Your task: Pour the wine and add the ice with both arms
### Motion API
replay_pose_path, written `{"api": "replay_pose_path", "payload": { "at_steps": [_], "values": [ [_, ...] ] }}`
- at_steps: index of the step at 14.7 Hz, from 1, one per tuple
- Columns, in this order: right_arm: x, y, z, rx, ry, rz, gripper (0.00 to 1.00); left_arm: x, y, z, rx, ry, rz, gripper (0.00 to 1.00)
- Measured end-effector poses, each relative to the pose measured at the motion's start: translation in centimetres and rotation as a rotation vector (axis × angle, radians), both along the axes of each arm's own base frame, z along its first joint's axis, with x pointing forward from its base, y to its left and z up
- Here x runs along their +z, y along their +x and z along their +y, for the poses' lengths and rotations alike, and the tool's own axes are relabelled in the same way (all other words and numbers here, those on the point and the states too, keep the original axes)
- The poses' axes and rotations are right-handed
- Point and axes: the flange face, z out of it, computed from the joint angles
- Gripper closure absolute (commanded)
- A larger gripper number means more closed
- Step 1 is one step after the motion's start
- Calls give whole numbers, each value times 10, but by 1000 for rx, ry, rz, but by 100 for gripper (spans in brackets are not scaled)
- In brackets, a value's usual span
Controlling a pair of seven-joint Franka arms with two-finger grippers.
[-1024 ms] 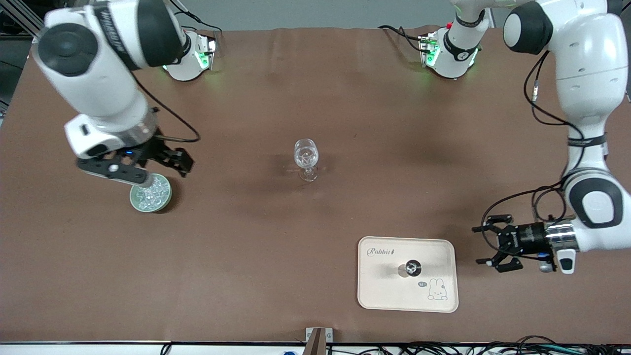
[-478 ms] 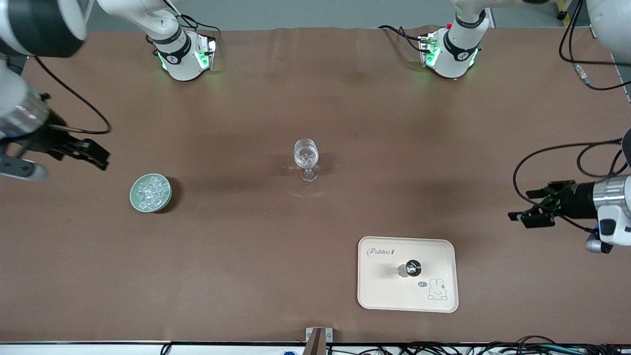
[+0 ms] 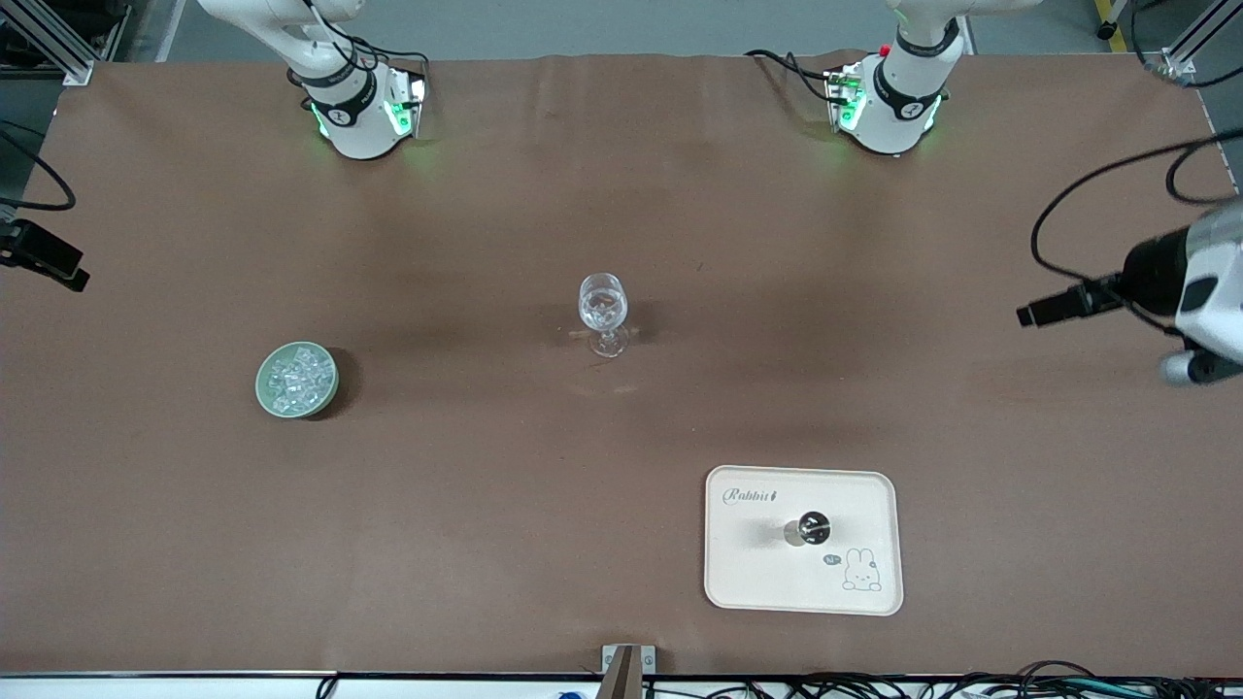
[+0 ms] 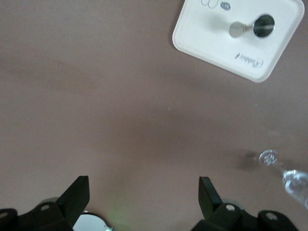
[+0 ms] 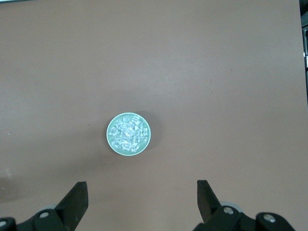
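Both hands point(image 4: 144, 192) point(image 5: 142, 197) gape, empty.

A high front camera faces the robots' bases and takes in the whole desk point(image 3: 621, 427), while each wrist camera looks straight down from well above, the left sharing the tray point(image 4: 192, 38), the right the ice bowl point(image 5: 128, 134).

My left gripper point(image 3: 1049, 309) hangs high over the table at the left arm's end, my right gripper point(image 3: 44, 257) high over it at the right arm's end. Between them stand a green bowl point(image 3: 331, 390) of ice point(image 3: 294, 377), a wine glass point(image 3: 603, 309), and a tray point(image 3: 757, 573) nearer the camera.
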Motion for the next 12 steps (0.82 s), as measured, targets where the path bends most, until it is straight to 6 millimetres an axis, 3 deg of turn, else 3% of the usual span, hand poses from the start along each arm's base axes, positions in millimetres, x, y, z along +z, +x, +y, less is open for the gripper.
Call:
{"api": "replay_pose_path", "payload": {
  "at_steps": [2,4,7,9,12],
  "values": [
    [2,1,5,7,19,-12,0,16,-30,-15,-61,17,-15,0],
    [3,2,8,13,24,-26,0,32,-59,-42,-136,50,-38,0],
    [4,2,7,10,26,-27,0,38,-95,-69,-187,80,-72,0],
    [3,2,6,9,30,-27,0,24,-103,-67,-179,87,-94,0],
    [3,2,7,9,38,-27,0,9,-94,-54,-157,83,-102,0]
  ]
}}
